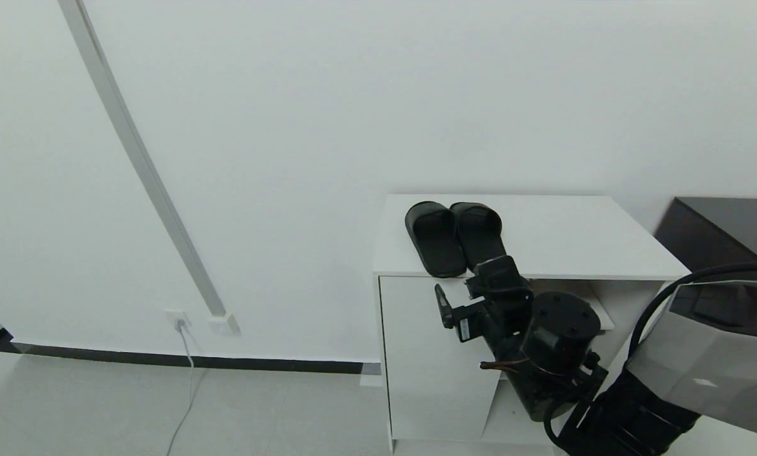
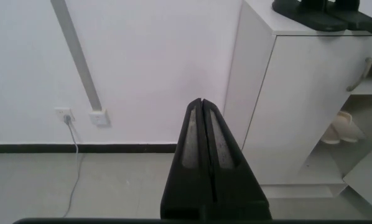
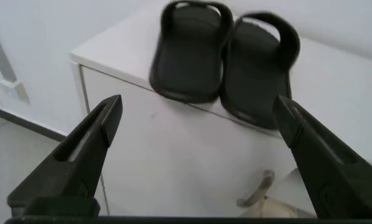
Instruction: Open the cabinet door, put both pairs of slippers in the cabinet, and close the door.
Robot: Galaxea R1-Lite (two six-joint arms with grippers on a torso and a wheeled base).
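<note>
Black slippers [image 1: 457, 240], two, lie atop one white cabinet [image 1: 562, 244].

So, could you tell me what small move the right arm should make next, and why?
Probably ease the right gripper forward and up until it straddles the black slippers. Its jaws stand open, just short of their heels at the front edge of the cabinet top, and the pale slippers already sit inside.

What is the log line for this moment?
right pincer: open, facing black slippers on cabinet | left pincer: shut | pale slippers: inside cabinet
</note>
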